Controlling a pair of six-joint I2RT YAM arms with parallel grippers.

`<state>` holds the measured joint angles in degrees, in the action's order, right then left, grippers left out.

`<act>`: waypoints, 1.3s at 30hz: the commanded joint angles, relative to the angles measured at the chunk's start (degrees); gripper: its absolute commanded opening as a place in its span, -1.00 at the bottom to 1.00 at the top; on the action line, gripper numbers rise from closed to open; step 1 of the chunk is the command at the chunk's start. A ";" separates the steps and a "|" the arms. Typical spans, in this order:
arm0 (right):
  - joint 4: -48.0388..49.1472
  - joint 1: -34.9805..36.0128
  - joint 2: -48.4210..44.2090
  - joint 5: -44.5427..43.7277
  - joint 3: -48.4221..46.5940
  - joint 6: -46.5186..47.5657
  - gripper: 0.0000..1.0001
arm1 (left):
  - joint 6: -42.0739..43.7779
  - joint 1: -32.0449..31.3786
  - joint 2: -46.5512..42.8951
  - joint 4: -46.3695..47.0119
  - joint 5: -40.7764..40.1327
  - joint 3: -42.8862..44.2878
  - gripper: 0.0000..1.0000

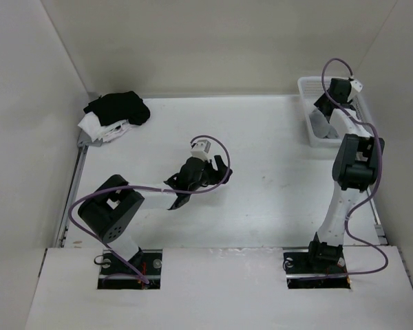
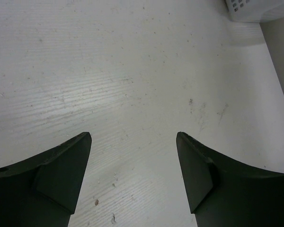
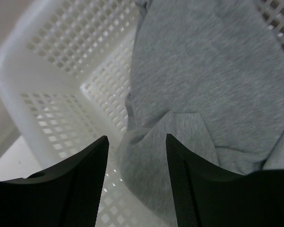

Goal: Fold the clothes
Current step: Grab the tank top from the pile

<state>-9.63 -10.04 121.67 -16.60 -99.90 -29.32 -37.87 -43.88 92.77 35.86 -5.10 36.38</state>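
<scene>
Tank top (image 1: 321, 128), grey, one item: seen from overhead it lies crumpled inside the single white slotted basket (image 1: 310, 80) at the far right corner of the table (image 1: 261, 199). The right arm reaches over the basket and hides part of the cloth, and the right gripper (image 1: 323, 104) hangs low within the basket walls. One black and white garment pile (image 1: 113, 113) sits at the far left corner against the wall, well apart from the basket. The left gripper (image 1: 173, 194) hangs over bare table near the centre. There are two arms, each trailing a purple cable. The table is white and enclosed by plain pale walls on three sides. In the left wrist view both fingers stand wide apart, released and holding nothing. Beneath them is scuffed, speckled white table, and a corner of the basket shows at the top right. In the right wrist view the fingers are parted, not clenched, and poised over a folded edge of the grey cloth where it meets the basket floor. Whether they touch the cloth cannot be told. The cloth fills the right side of the basket, and the slotted wall and floor lie exposed on the left.
</scene>
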 commanded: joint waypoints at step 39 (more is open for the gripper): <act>22.45 11.11 -46.75 4.90 14.04 -1.37 -1.00 | -5.80 6.73 -3.02 7.47 2.03 -3.33 0.42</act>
<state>4.14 -6.22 82.85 -13.69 -84.90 -33.19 -40.95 -39.35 92.77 39.29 -2.94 34.65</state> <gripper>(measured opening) 0.008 0.716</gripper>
